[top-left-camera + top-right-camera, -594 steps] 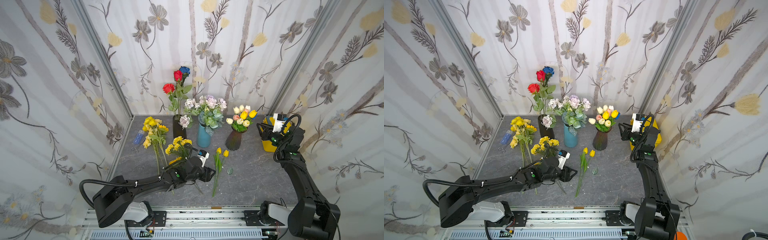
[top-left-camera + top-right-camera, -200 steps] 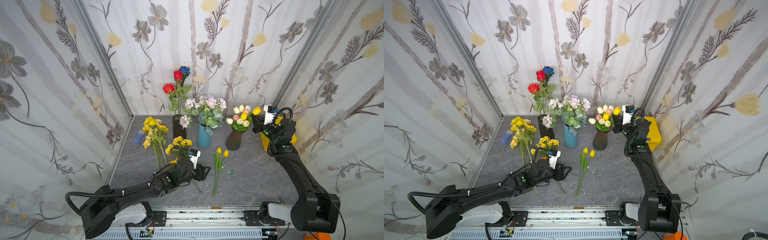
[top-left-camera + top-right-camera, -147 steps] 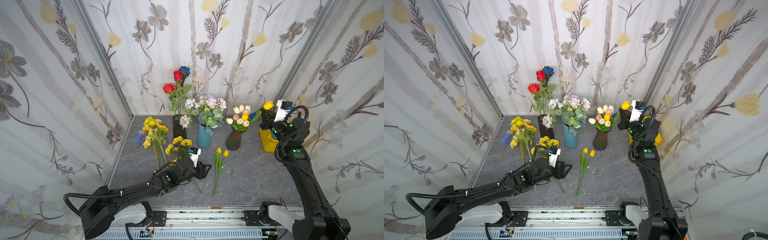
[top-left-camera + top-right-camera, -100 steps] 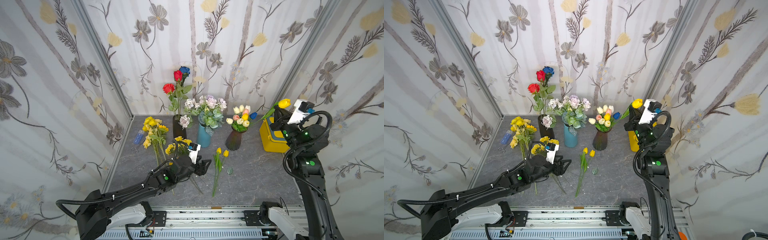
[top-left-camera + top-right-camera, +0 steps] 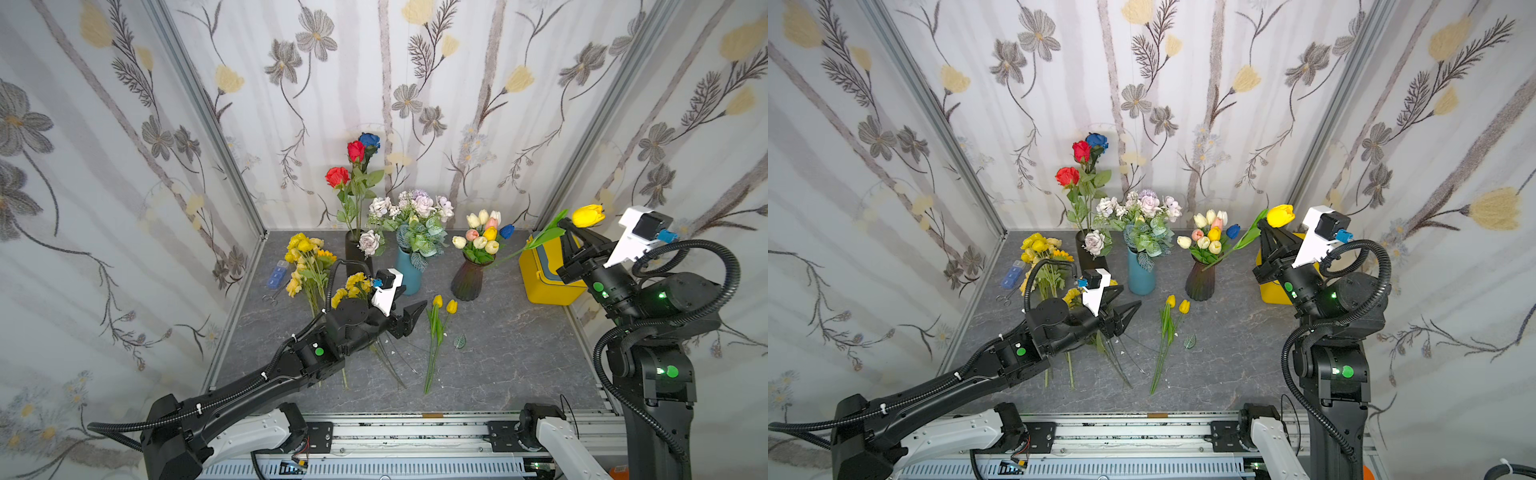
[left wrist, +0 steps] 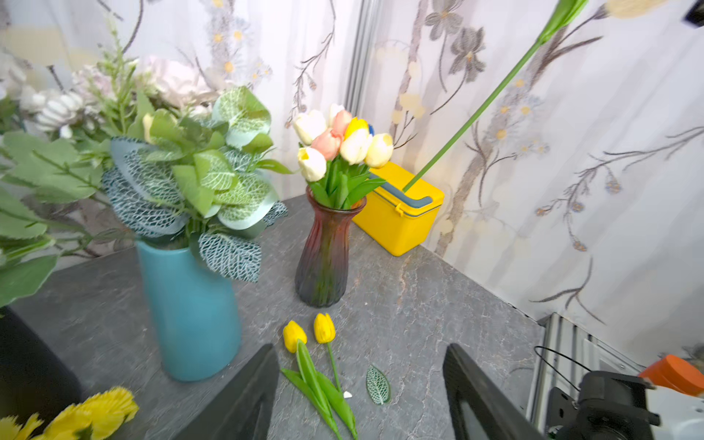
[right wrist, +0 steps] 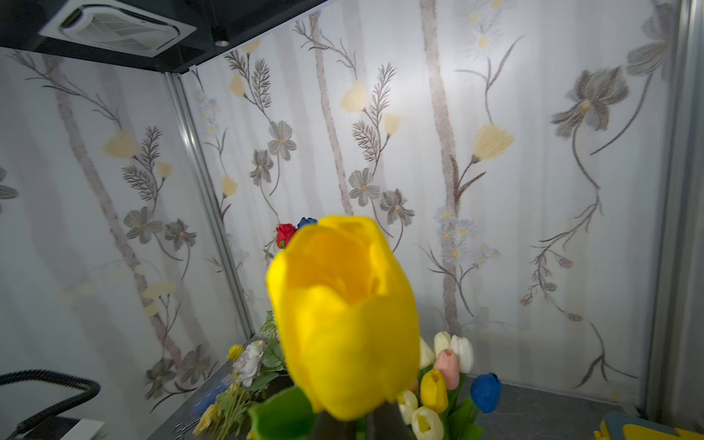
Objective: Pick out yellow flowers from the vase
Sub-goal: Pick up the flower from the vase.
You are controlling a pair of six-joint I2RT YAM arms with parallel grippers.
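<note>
- Grey tabletop (image 5: pixel 519 353), lower centre: picked yellow flowers (image 5: pixel 309 257) are heaped at its left and two yellow tulips (image 5: pixel 442 305) lie mid-frame, apparently sorted away from the vases
- Dark vase (image 5: pixel 467 282), centre right: one yellow bloom (image 5: pixel 490 234) left among the white and pink ones
- Left gripper (image 6: pixel 362 354), centre: jaws apart and empty, low beside the lying pair
- Right gripper (image 5: pixel 566 227), right edge: clamped just under a yellow tulip (image 5: pixel 587 216), raised high, probably so the long stem clears the rim
</note>
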